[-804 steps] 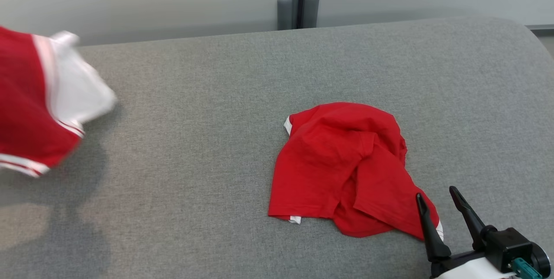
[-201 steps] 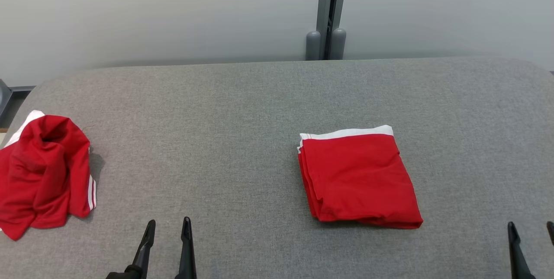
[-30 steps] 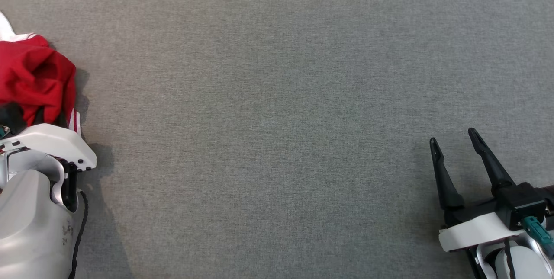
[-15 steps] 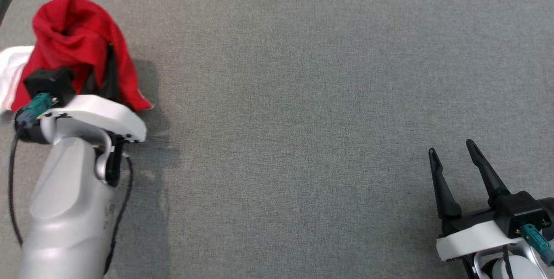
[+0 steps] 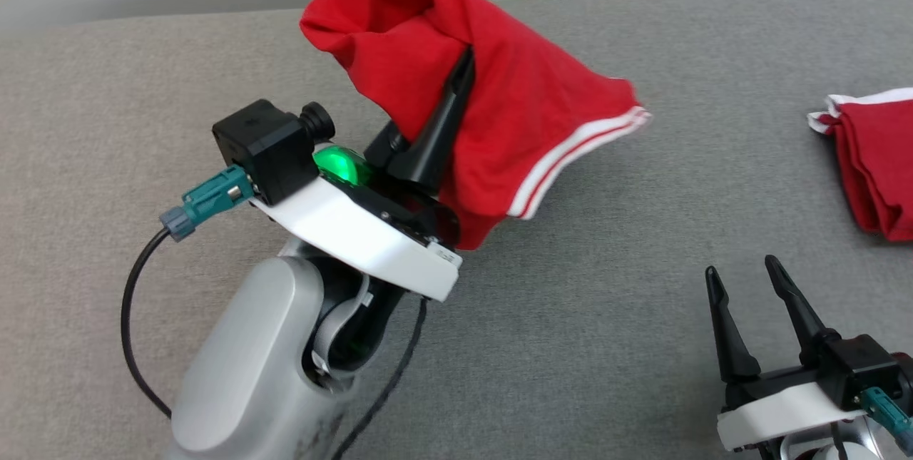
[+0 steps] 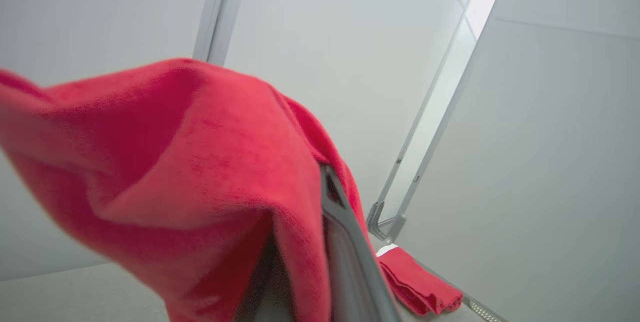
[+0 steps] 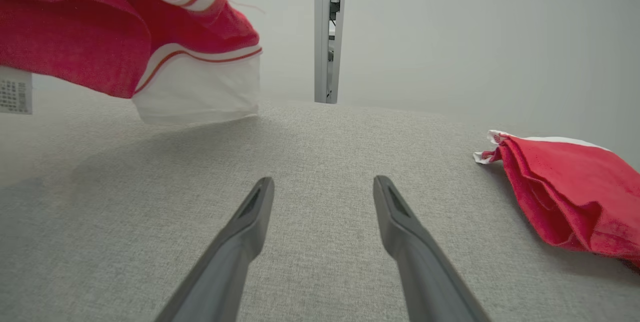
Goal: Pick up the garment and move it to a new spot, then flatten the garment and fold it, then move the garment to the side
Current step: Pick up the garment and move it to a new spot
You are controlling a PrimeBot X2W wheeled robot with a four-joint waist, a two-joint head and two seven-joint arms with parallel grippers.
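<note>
So here's where we've got to: our left claw (image 5: 460, 68) is clenched on the red garment (image 5: 528, 110) and holds it up off the grey table (image 5: 606, 317), in the upper middle of the head view. One dark finger (image 5: 446, 121) shows against the cloth; the other is buried in the folds. The fabric hangs bunched over the claw, with its white-striped hem pointing right. In the right wrist view it's in the upper left, clear of the table, with a white panel and a small white tag (image 7: 15, 96) hanging down. Our right claw (image 5: 742, 267) sits lower right, released, its fingers spread over bare table. A folded red garment (image 5: 874, 160) with a white edge lies on the table at the right edge, well apart from the lifted one.
</note>
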